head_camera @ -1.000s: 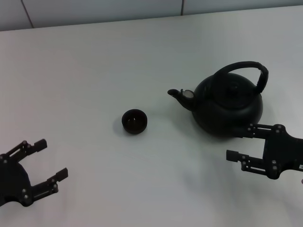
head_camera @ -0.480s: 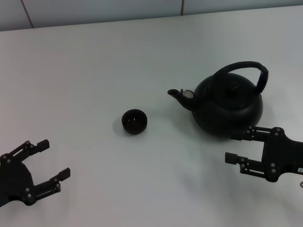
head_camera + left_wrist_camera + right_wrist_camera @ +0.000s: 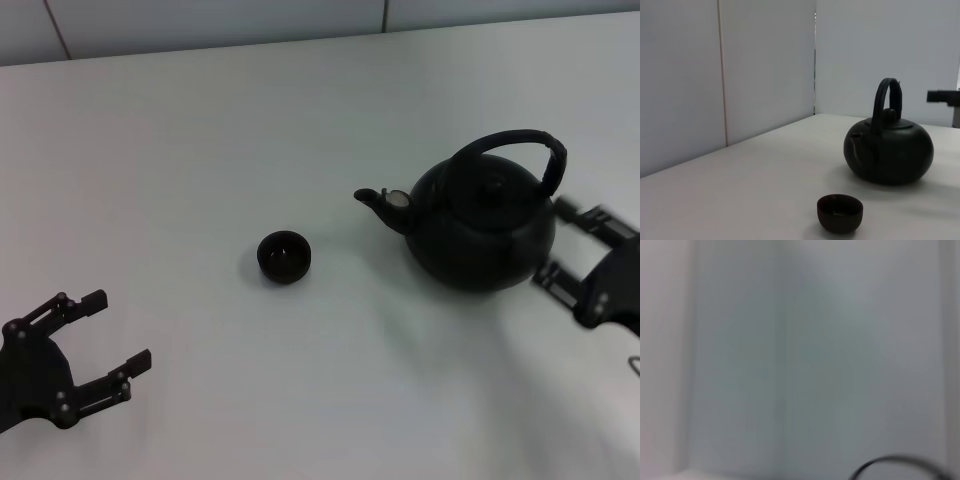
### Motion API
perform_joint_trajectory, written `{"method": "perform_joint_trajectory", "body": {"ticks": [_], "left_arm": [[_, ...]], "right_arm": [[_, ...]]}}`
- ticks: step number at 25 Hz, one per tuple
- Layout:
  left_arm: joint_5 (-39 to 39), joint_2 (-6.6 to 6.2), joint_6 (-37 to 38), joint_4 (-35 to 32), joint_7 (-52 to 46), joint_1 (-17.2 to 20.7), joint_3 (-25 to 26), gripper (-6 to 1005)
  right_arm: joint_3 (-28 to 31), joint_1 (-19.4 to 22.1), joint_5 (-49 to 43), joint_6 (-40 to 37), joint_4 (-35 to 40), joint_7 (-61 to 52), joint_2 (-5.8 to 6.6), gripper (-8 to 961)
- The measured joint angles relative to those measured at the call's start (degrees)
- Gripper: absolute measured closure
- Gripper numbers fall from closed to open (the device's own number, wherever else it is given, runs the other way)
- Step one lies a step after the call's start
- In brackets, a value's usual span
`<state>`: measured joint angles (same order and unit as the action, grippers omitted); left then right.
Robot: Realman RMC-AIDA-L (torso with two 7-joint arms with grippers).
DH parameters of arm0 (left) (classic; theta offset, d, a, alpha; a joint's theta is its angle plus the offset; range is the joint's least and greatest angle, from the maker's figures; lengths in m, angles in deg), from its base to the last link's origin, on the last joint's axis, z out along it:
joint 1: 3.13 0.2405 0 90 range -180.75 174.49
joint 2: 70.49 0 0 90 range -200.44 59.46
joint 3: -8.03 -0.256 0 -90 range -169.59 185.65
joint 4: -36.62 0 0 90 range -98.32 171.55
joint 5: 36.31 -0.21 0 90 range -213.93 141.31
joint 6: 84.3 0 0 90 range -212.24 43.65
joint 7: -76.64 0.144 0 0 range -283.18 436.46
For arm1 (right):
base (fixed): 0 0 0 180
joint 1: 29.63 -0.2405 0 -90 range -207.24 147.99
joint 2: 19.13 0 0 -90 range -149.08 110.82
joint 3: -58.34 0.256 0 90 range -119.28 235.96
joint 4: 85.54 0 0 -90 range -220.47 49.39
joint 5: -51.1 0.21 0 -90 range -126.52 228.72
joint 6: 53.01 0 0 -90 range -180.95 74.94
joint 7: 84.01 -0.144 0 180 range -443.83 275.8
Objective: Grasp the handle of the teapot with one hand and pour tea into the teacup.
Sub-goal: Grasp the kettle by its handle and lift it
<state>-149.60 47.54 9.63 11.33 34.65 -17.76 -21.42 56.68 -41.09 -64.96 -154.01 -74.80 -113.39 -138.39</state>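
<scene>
The left gripper (image 3: 108,333) hangs over the table's (image 3: 200,140) near-left corner, its two pronged fingers spread wide with nothing between them, well apart from everything else.

Toward the middle of the table, a little left of centre, the teacup (image 3: 284,256) sits upright with its mouth open to the ceiling; from the left wrist camera it (image 3: 840,213) shows as a low dark bowl in front of the pot.

To its right, well clear of it, the teapot (image 3: 478,215) stands upright on the right half of the table. Its short spout (image 3: 375,198) points left, toward the teacup, so the pot's long axis runs side to side across the table. The handle (image 3: 520,148) arches over the lid knob, standing up, untouched.

At the table's right edge, just beside the teapot's right flank, the right gripper (image 3: 560,243) is moving with its fingers parted and empty, one tip near the foot of the handle, the other lower by the pot's belly. Whether it touches the pot cannot be told.
</scene>
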Motion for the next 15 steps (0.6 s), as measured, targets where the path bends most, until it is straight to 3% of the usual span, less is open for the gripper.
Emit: {"method": "perform_joint_trajectory", "body": {"ticks": [1, 2, 6, 15], "left_arm": [[0.0, 0.00, 0.0, 0.0, 0.0, -0.1, 0.0, 147], [0.0, 0.00, 0.0, 0.0, 0.0, -0.1, 0.0, 147], [0.1, 0.00, 0.0, 0.0, 0.0, -0.3, 0.0, 147], [0.3, 0.00, 0.0, 0.0, 0.0, -0.6, 0.0, 148]], "right_arm": [[6.2, 1.6, 0.5, 0.4, -5.7, 6.1, -0.08, 358], [6.2, 1.6, 0.5, 0.4, -5.7, 6.1, -0.08, 358], [16.4, 5.4, 0.8, 4.1, -16.7, 17.6, -0.33, 358], [18.4, 5.5, 0.8, 10.8, -21.0, 23.4, -0.32, 357]]}}
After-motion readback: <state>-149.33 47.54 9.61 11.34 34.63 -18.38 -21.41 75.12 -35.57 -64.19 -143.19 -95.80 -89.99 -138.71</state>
